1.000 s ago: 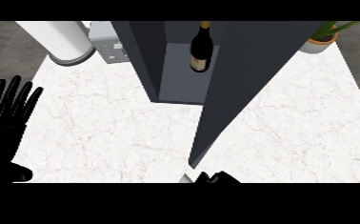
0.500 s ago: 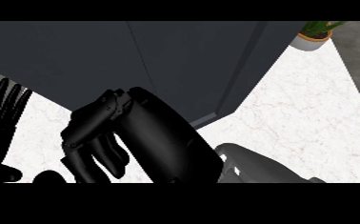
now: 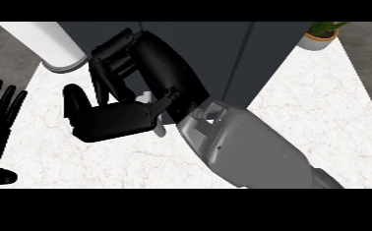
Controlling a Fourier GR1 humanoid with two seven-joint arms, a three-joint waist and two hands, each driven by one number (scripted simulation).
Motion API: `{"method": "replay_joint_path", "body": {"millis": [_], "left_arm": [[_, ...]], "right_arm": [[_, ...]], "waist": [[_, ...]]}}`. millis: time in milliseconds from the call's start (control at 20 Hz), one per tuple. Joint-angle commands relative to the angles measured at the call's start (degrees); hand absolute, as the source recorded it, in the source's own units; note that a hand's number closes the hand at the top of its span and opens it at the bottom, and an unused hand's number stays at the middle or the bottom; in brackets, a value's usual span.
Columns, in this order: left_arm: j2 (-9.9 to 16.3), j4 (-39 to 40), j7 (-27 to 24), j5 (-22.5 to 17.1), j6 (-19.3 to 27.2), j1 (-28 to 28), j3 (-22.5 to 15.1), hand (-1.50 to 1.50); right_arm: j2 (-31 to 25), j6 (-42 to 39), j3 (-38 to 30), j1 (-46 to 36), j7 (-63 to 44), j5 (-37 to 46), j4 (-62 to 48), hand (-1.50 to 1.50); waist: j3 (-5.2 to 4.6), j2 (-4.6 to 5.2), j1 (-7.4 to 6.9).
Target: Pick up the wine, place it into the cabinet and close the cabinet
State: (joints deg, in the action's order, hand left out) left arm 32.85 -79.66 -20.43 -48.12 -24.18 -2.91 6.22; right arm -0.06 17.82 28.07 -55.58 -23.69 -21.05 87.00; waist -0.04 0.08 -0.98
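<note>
Dark grey cabinet [image 3: 218, 53], white faintly veined marble counter [image 3: 305, 107], black right hand [image 3: 138, 77], white cylinder [image 3: 51, 45]

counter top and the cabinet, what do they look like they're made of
Counter top: looks like white marble or a stone-look laminate, going by the faint reddish veins on a pale, even surface.

Cabinet: dark grey flat panels with a matte finish and no grain or shine; painted wood or metal, I can't tell which. A thin vertical seam divides its front panels.
</note>
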Motion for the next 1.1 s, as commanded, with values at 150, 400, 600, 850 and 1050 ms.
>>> {"method": "replay_joint_path", "body": {"millis": [150,400,600,850,1050], "left_arm": [[-0.9,-0.7,0.4,1.3,-2.7,-1.9,2.6,-1.50],[-2.8,-1.2,2.3,1.7,-0.3,0.7,1.9,-1.50],[-1.8,2.3,1.5,2.0,-3.5,0.5,4.2,-1.50],[-1.5,1.6,3.3,1.1,-3.6,1.6,3.7,-1.50],[-1.9,0.0,2.9,2.1,-3.4,1.9,3.2,-1.50]], "right_arm": [[0.0,-2.3,-2.2,1.4,3.9,-0.1,-7.1,1.50],[-0.3,-11.5,-9.1,0.2,12.1,1.3,-19.8,1.50],[-2.1,-13.1,-10.4,1.7,12.7,2.6,-18.1,1.50],[-5.5,-17.5,-12.7,1.9,18.0,2.8,-24.4,1.50],[-4.7,-16.9,-13.8,-0.8,19.1,3.6,-27.8,1.50]], "waist": [[0.03,-0.09,0.33],[0.03,0.14,0.15],[0.01,0.03,0.55],[0.02,0.35,-0.04],[0.02,0.45,-0.55]]}}
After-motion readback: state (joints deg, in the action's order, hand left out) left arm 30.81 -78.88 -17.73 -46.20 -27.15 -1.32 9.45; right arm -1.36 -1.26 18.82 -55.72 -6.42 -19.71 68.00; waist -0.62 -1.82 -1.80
